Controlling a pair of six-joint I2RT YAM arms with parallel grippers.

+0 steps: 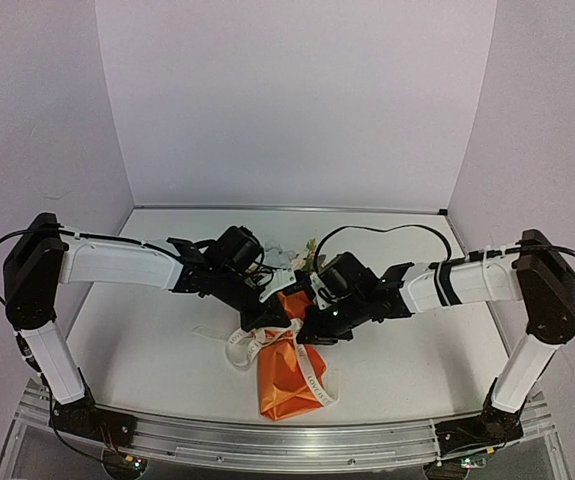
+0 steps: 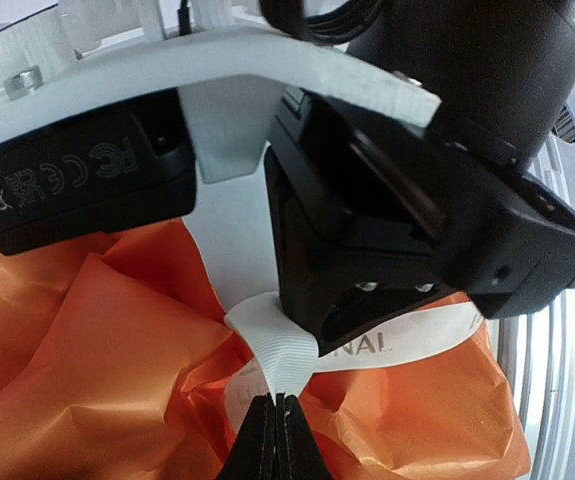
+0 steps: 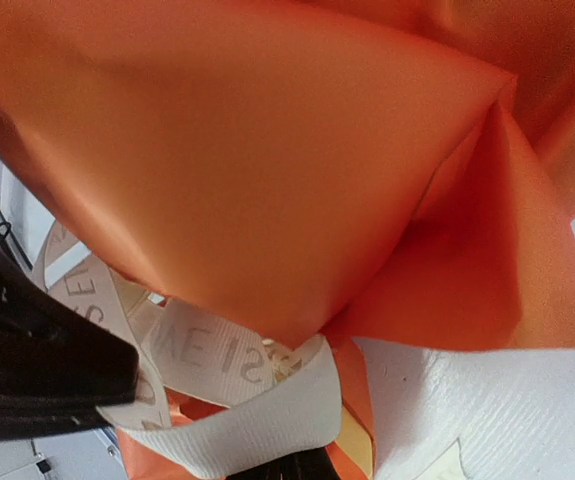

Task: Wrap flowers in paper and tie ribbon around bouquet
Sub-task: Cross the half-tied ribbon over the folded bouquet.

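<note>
Both pairs of jaws are pressed together at the pinched waist of the bouquet. The left gripper nips the ribbon, and the right gripper appears to nip another stretch of it from the bouquet's opposite side. The orange paper is closed around the flowers, whose blooms poke from the bouquet's far end. The cream ribbon circles the waist, with loose loops trailing to the bouquet's left, so wrapping looks done and only tightening and finishing the knot seems left.
</note>
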